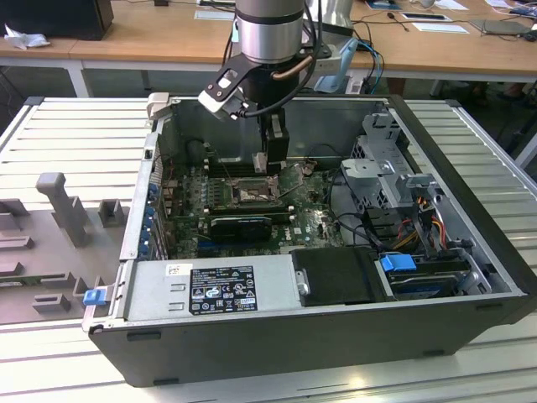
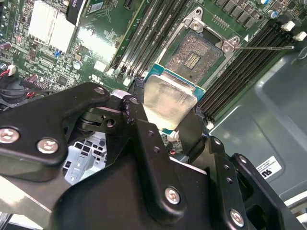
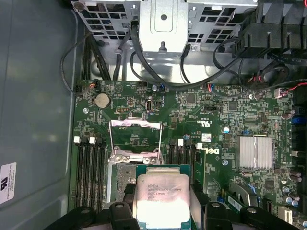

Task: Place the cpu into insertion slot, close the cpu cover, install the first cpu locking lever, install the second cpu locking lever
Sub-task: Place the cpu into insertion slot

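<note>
My gripper (image 1: pixel 270 170) hangs inside the open computer case, just above the insertion slot (image 1: pixel 252 195). It is shut on the cpu (image 2: pixel 168 101), a flat square chip with a pale metal top and a green rim, gripped at two opposite edges. In the first wrist view the cpu (image 3: pixel 162 196) sits between the black fingers (image 3: pixel 122 213) and covers part of the insertion slot (image 3: pixel 120 176). The slot's contact field (image 2: pixel 194 57) lies bare. The cpu cover (image 3: pixel 135 126) is swung open beside the slot. A thin locking lever (image 2: pixel 264 47) stands out sideways from the slot's corner.
Black memory slots (image 3: pixel 91 167) flank the socket on both sides. A silver heatsink (image 3: pixel 254 151), a metal drive cage (image 3: pixel 163 24) and loose black cables (image 3: pixel 144 72) lie around it. The power supply (image 1: pixel 218 290) fills the case's near side. A grey fixture (image 1: pixel 63 210) stands outside.
</note>
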`<action>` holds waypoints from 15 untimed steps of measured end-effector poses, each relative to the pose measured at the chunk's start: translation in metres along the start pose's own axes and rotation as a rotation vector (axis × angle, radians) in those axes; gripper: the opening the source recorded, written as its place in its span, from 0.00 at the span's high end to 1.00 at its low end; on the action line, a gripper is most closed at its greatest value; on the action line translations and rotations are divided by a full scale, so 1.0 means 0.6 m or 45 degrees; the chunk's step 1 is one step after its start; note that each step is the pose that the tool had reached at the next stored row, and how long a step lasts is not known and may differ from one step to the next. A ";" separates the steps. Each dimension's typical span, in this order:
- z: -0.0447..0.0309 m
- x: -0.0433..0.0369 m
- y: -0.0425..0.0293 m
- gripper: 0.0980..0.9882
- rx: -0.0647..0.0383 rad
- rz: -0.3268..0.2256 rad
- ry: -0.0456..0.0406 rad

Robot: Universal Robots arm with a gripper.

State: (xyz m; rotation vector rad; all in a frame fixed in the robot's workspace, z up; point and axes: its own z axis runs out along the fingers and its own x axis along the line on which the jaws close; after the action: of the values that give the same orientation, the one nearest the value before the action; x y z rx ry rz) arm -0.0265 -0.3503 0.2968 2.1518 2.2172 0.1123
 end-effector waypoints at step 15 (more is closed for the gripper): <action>0.017 0.000 -0.001 0.52 0.000 0.000 0.000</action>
State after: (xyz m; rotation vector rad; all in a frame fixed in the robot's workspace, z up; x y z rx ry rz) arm -0.0265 -0.3504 0.2866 2.1521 2.2169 0.1123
